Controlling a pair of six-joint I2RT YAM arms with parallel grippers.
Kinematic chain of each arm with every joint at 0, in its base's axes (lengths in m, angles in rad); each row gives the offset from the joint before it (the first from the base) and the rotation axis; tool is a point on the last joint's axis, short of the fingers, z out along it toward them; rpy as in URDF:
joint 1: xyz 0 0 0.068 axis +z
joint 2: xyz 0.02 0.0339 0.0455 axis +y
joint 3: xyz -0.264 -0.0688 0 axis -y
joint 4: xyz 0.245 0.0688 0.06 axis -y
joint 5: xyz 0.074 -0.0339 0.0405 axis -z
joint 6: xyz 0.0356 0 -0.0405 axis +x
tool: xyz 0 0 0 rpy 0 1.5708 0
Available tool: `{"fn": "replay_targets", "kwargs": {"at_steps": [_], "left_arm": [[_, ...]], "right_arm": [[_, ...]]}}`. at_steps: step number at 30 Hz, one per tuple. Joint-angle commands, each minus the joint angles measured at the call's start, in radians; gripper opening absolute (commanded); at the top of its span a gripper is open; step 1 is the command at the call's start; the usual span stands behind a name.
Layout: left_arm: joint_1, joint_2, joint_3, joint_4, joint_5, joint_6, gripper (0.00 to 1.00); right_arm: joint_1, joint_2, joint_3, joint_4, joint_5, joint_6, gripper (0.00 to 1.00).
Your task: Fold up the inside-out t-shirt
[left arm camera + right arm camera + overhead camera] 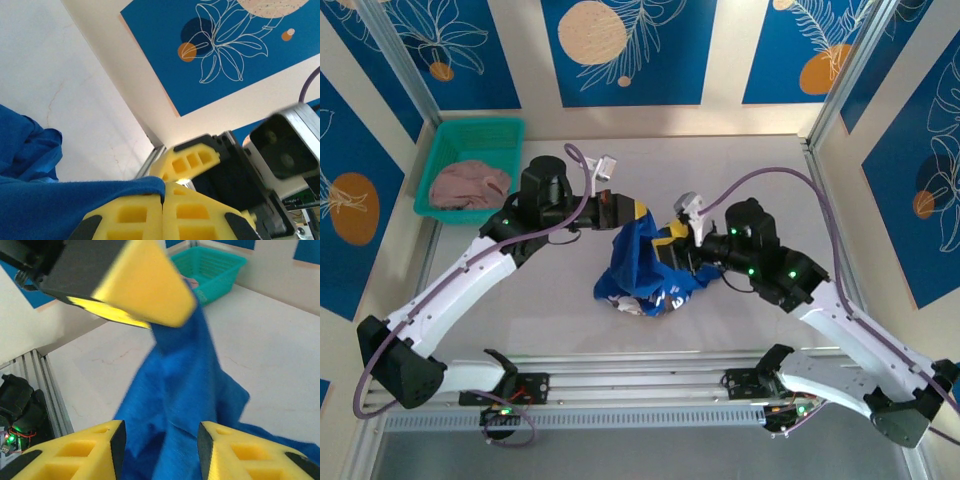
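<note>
Top external view: the blue t-shirt lies bunched at the middle of the table, with its top part lifted. The left gripper is closed on this lifted cloth. Just right of it, the right gripper is partly open, with cloth between its fingers. A green basket stands far left.

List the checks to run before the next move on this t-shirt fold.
1. Left pincer clamped on the t-shirt: ok.
2. Right pincer open, with blue fabric in the gap between its fingers: ok.
3. T-shirt lifted free of the table: not ok, its lower part lies bunched there.
4. Which face of the fabric is outward: cannot tell.
5. Basket with the pink cloth apart from both arms: ok.
</note>
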Motion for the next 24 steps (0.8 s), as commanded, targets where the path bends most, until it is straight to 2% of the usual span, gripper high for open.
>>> {"fn": "replay_targets", "kwargs": {"at_steps": [1, 4, 5, 8, 10, 13, 16, 19, 24], "left_arm": [[-0.010, -0.011, 0.030, -0.003, -0.023, -0.004, 0.00], [-0.011, -0.011, 0.030, -0.003, -0.018, 0.000, 0.00], [-0.011, -0.011, 0.030, -0.004, -0.018, 0.002, 0.00], [-0.011, -0.012, 0.038, -0.050, -0.059, 0.042, 0.00], [-0.008, -0.017, 0.046, -0.112, -0.143, 0.092, 0.00], [-0.002, -0.021, 0.049, -0.204, -0.327, 0.188, 0.00], [0.006, -0.026, 0.042, -0.233, -0.424, 0.269, 0.05], [0.006, -0.033, 0.041, -0.259, -0.458, 0.323, 0.11], [0.006, -0.089, 0.023, -0.322, -0.494, 0.390, 0.39]], "right_arm": [[0.053, 0.039, 0.000, 0.083, 0.114, -0.052, 0.46], [0.060, 0.098, 0.032, 0.068, 0.168, -0.070, 0.45], [0.061, 0.108, 0.033, 0.082, 0.162, -0.072, 0.41], [0.055, 0.111, 0.039, 0.094, 0.104, -0.057, 0.11], [0.024, 0.097, 0.041, 0.078, 0.009, -0.020, 0.00], [-0.087, 0.087, 0.023, 0.109, -0.261, 0.122, 0.00], [-0.166, 0.096, -0.028, 0.237, -0.459, 0.290, 0.00], [-0.201, 0.114, -0.067, 0.367, -0.544, 0.418, 0.00], [-0.242, 0.143, -0.090, 0.467, -0.560, 0.546, 0.00]]}}
